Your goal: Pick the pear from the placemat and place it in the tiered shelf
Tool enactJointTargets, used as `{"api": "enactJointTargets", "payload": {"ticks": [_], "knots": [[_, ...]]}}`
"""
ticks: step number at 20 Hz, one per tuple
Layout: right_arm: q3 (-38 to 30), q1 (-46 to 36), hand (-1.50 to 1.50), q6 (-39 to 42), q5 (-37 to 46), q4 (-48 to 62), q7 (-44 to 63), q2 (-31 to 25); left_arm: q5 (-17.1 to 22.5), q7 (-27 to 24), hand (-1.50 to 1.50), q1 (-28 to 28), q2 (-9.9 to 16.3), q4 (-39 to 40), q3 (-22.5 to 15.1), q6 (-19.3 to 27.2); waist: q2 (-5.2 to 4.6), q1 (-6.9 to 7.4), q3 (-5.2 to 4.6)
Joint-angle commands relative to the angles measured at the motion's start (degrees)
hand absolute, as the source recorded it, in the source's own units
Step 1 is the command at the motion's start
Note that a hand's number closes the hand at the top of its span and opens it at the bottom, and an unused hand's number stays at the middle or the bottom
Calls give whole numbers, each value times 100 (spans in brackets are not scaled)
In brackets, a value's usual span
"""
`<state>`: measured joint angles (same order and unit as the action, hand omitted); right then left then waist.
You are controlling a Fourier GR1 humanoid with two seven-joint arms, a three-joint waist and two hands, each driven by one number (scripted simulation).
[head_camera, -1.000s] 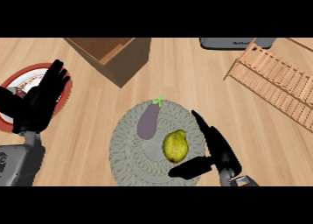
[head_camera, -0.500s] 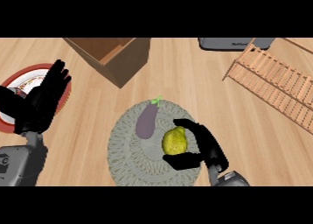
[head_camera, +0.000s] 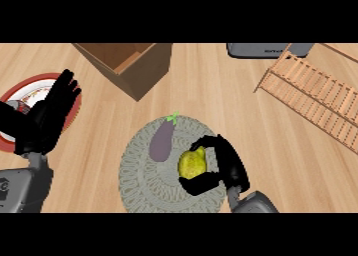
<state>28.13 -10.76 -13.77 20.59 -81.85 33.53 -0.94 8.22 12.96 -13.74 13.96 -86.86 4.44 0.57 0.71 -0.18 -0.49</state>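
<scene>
Fingers (head_camera: 211,141) and thumb of the right hand (head_camera: 230,167) curl round the pear (head_camera: 191,163) on the placemat (head_camera: 141,175), beside an eggplant (head_camera: 162,141), ready to lift it toward the shelf (head_camera: 322,100); the left hand (head_camera: 42,117) rests open over a plate (head_camera: 77,107).

I count one yellow pear (head_camera: 191,163) and one purple eggplant with a green stem (head_camera: 162,140), both on the single round grey woven placemat (head_camera: 149,182) near the middle. I see one open brown cardboard box (head_camera: 138,64) at the far side, one slatted wooden tiered shelf (head_camera: 322,102) on the right, and one dark grey appliance (head_camera: 259,50) at the far edge. There is one red-rimmed white plate (head_camera: 36,82) on the left. Two black hands show: my left hand (head_camera: 42,117) and my right hand (head_camera: 228,167).
</scene>
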Motion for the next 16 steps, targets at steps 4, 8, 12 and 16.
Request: {"api": "enactJointTargets", "payload": {"ticks": [4, 8, 12, 16], "knots": [[1920, 364, 150, 1138, 1315, -641, -851, -1362, -7, 57, 0, -63, -8, 51, 36, 42, 54, -15, 22], [3030, 401, 150, 1506, 2285, -1428, -1182, -2166, -101, -108, 0, 84, -12, 152, 38, 64, 95, -128, 14], [3430, 1363, 150, 1163, 2623, -3515, -1014, -2909, -100, 75, 0, 79, 32, 102, 74, 108, 60, -314, 39], [2890, 1947, 150, 651, 2220, -5363, -1026, -3487, 2, -196, 0, 261, 48, 144, 203, 4, 14, -301, 42]]}}
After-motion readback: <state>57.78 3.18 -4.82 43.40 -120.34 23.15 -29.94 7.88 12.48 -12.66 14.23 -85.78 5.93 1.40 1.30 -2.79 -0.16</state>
